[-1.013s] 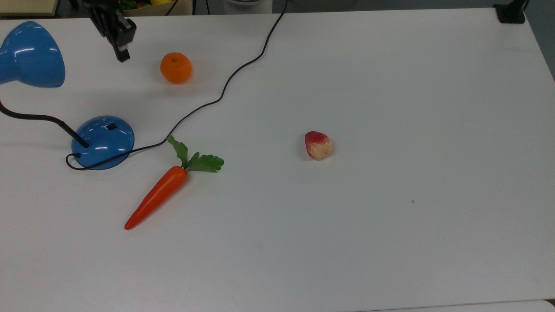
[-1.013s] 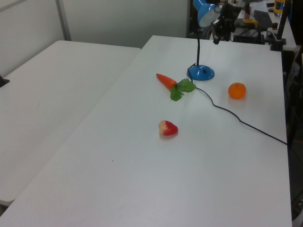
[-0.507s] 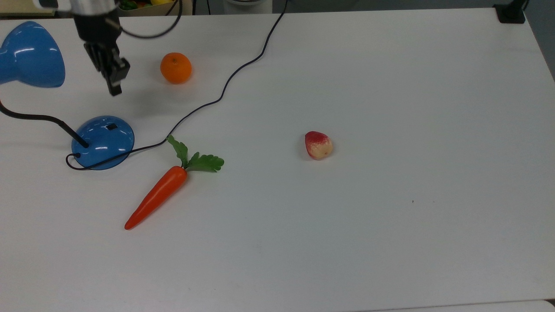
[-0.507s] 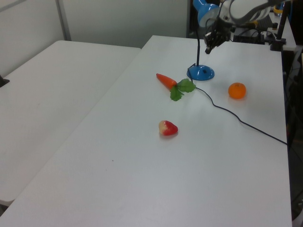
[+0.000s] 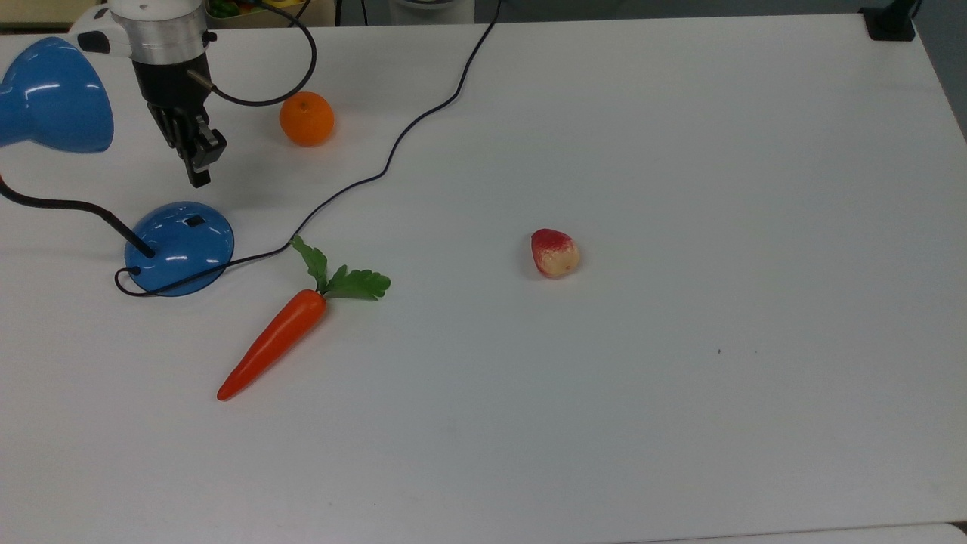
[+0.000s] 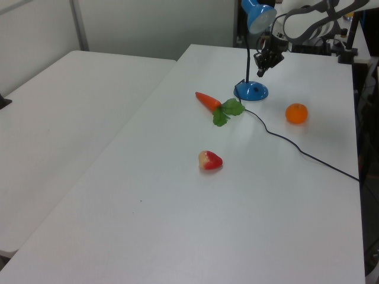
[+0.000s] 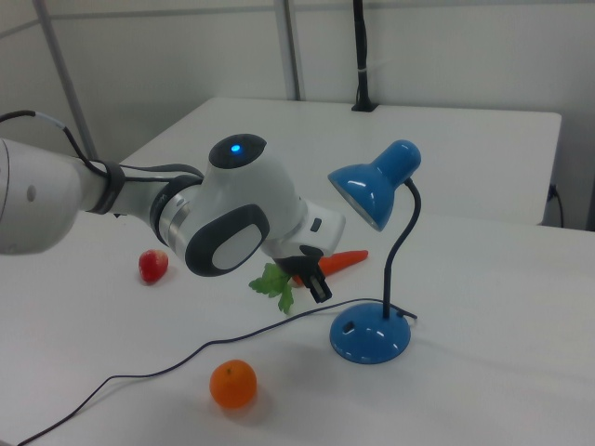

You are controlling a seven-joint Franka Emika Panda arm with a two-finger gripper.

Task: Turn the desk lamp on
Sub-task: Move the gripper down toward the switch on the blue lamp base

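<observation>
Gripper above lamp base
Gripper (image 5: 199, 180) hangs just above the desk lamp (image 5: 180, 245) base near its switch; fingers pressed together, holding nothing. Orange (image 5: 307, 119) nearby.

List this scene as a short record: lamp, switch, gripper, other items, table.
lamp: blue, base on the table, shade at the top view's left edge, not visibly lit
switch: black, on the base, untouched
gripper: shut, pointing down, above the table just short of the base
cord: black, runs from the base off the far edge
other items: orange, carrot, peach
table: white
</observation>
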